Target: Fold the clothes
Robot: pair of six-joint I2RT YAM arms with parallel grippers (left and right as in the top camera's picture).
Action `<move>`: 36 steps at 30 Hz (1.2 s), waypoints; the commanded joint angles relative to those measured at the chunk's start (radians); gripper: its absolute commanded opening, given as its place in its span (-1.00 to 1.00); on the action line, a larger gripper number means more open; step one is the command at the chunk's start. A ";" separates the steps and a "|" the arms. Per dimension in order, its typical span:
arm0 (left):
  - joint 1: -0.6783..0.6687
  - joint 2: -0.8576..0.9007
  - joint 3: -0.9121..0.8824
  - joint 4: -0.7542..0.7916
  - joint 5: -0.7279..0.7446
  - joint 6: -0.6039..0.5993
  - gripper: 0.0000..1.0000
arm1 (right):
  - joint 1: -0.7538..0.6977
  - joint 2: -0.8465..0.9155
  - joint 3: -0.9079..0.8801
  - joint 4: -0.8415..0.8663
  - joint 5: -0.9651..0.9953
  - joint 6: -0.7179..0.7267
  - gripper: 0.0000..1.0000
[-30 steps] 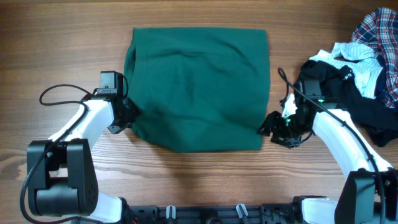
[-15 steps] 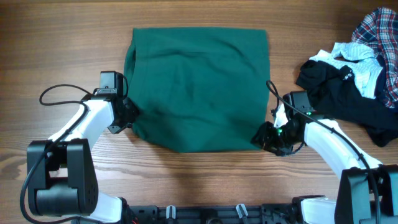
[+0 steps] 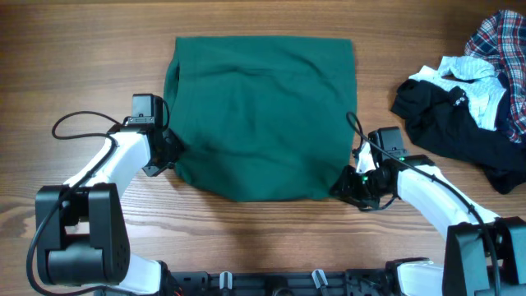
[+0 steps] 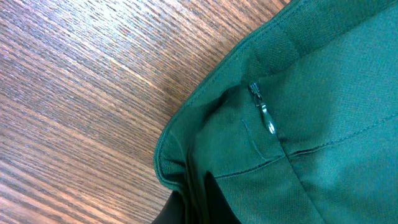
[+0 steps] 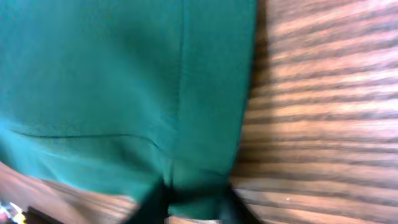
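While the left gripper [image 3: 171, 154] pinches the dark green garment [image 3: 263, 115] at its edge, the right gripper [image 3: 346, 187] nips its corner; blurred there.

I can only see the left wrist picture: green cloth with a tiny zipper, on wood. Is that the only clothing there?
Observer: No. Overhead shows more on the table's right side: a black garment, a plaid shirt and a white piece.
Operator: Is the other arm busy there?
Observer: No, the right gripper is at the green garment's near right corner.
Operator: Holding it?
Observer: Its wrist view shows the hem between its jaws, too blurred to tell.
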 commanded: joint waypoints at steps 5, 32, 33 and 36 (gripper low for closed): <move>0.004 -0.012 -0.016 0.007 -0.002 0.020 -0.92 | 0.007 -0.002 -0.017 0.056 0.002 0.057 -0.91; 0.004 -0.012 -0.016 0.006 -0.002 0.020 -0.92 | -0.035 -0.048 0.460 -0.232 0.193 -0.061 -0.91; 0.004 -0.012 -0.016 0.006 -0.002 0.021 -0.92 | -0.038 -0.048 0.473 -0.244 0.193 -0.068 -0.91; 0.004 -0.014 -0.016 0.004 -0.001 0.020 -0.92 | -0.038 -0.048 0.521 -0.286 0.194 -0.089 -0.91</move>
